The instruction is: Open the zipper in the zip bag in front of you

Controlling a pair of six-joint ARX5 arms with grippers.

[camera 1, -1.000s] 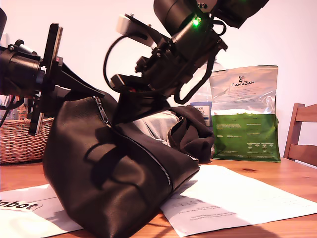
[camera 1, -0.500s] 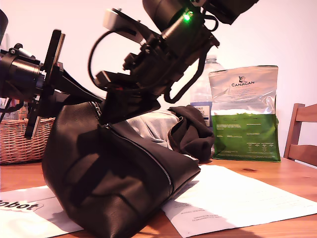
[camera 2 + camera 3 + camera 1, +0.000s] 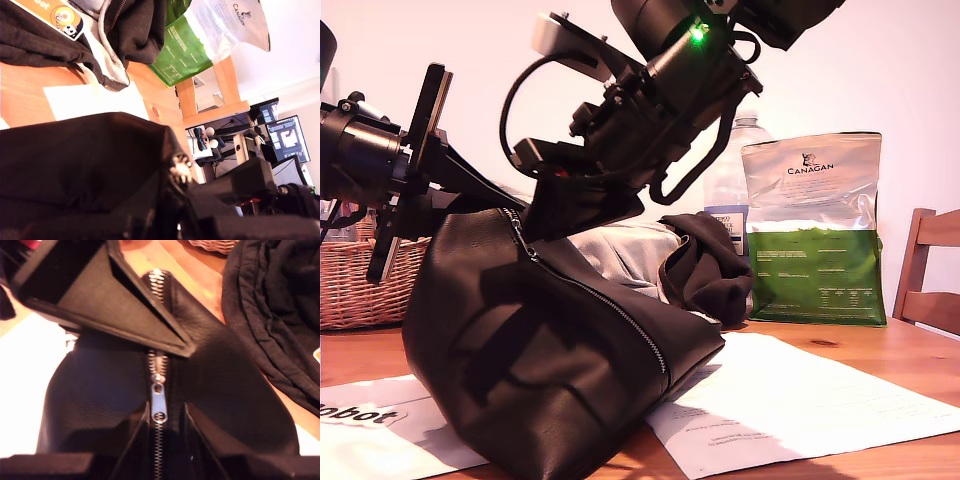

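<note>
In the exterior view the upper end of the zipper (image 3: 525, 235) disappears under my second gripper (image 3: 545, 215) and its dark shadow, but the pull tab can still be made out there. My first gripper (image 3: 470, 185) is cut off at the exterior view's left edge, and its fingertips merge with the black leather of the zip bag (image 3: 540, 350). The water bottle (image 3: 730, 190) stands mostly hidden behind the arm and the CANAGAN pouch (image 3: 812, 230), and the wooden chair (image 3: 925, 275) runs off the right edge.

second pincer (image 3: 545, 195) slid up the zipper (image 3: 582, 290) toward the zip bag's (image 3: 530, 370) raised end, bag end dragged slightly toward the exterior view's left
</note>
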